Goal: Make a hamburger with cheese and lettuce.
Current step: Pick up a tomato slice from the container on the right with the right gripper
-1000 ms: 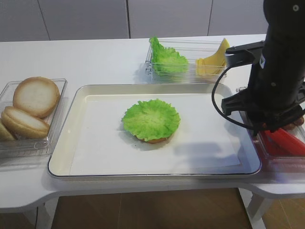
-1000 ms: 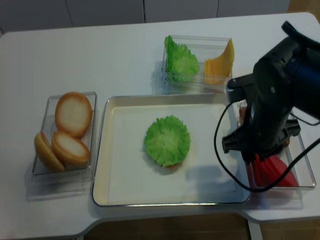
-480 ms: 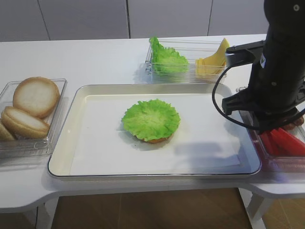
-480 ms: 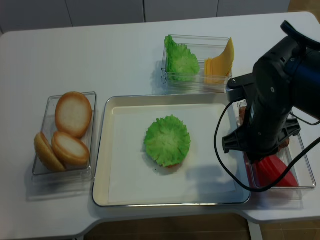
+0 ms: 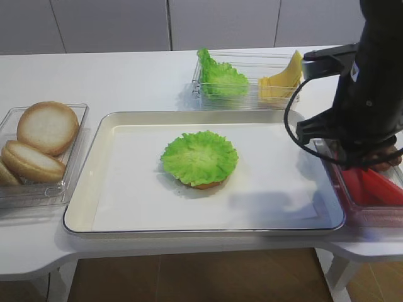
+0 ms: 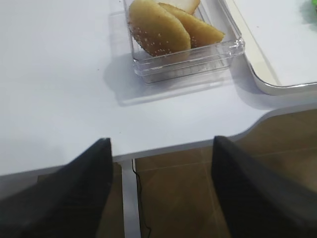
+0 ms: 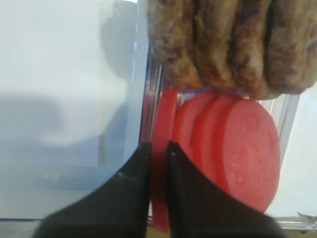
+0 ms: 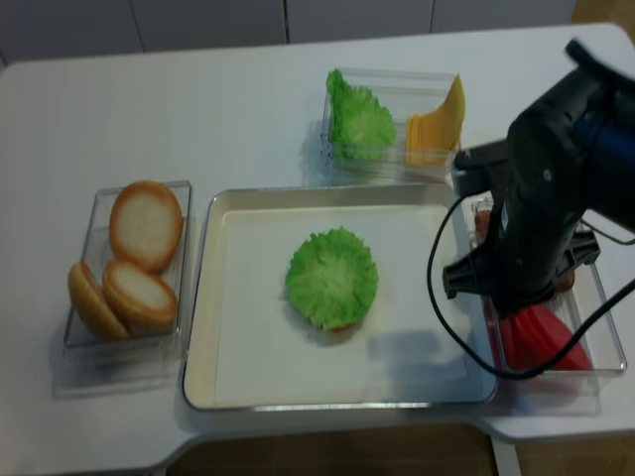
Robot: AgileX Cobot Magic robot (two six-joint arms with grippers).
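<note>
The hamburger (image 5: 199, 157) is a tan bun base under a ruffled green lettuce leaf, in the middle of the metal tray (image 5: 88, 182); it also shows in the realsense view (image 8: 331, 278). Spare lettuce (image 5: 220, 78) and stacked pale-yellow cheese (image 5: 280, 80) stand in a clear container at the back. My right gripper (image 7: 157, 148) is shut on the edge of a red round slice (image 7: 161, 119), down in the container right of the tray. The right arm (image 5: 365, 107) hides it in the high views. My left gripper (image 6: 159, 144) is open and empty over the table's front-left edge.
A clear container (image 5: 38, 189) at the left holds bun halves (image 5: 47, 126), also in the left wrist view (image 6: 158, 27). The right container (image 8: 605, 337) holds several red slices (image 7: 237, 148) and brown patties (image 7: 233, 44). White paper lines the tray.
The right gripper has closed in the red-slice container. The hamburger, lettuce and cheese have not moved.
</note>
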